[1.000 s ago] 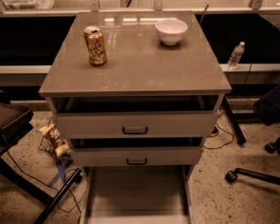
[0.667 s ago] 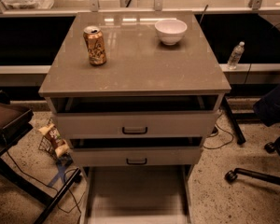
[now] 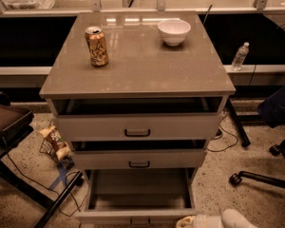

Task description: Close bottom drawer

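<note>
The bottom drawer [image 3: 138,190] is the lowest of the cabinet's three pale grey drawers. It stands pulled far out toward me, its long flat tray open to view, with its shallow front [image 3: 109,216] and black pull at the frame's lower edge. My gripper [image 3: 213,220], a white shape, pokes in at the bottom right, just beside the right end of the drawer front. The two taller drawers above, top [image 3: 137,127] and middle [image 3: 138,158], each stand slightly open.
A drink can [image 3: 96,46] and a white bowl [image 3: 174,31] stand on the cabinet top [image 3: 137,70]. A water bottle [image 3: 240,56] is at the right rear, office chair legs [image 3: 256,177] at the right, a snack bag [image 3: 54,141] and cables on the floor at the left.
The white gripper has come into view at the bottom right beside the bottom drawer's front. The bottom drawer has moved partly back in; the two upper drawers and the things on top have not moved.
</note>
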### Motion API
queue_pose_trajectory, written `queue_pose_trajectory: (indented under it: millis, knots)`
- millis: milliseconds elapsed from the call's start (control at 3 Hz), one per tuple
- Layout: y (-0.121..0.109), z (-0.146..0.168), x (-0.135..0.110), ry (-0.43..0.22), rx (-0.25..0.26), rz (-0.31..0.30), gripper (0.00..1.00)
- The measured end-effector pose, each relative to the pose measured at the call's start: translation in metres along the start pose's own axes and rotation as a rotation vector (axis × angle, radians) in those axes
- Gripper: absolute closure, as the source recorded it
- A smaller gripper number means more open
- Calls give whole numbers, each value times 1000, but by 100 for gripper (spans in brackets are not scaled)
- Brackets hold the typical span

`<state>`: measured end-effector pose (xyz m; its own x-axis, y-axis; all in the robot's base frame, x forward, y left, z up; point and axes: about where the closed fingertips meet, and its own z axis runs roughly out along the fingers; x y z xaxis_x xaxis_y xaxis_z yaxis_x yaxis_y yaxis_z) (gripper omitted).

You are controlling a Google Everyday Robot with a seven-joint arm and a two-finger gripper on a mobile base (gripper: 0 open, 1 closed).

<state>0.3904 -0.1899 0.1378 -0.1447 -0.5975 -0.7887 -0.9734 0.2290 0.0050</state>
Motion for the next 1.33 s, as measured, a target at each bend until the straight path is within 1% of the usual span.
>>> queue_pose_trajectory:
  millis: [333, 667, 1000, 1333]
  knots:
    - [-31, 14, -20, -16, -4, -52, 100]
    - [-57, 33, -38, -56, -9, -93, 100]
    - [-82, 51, -52, -105, -6, -122, 100]
    - [-103, 63, -63, -155, 16, -138, 100]
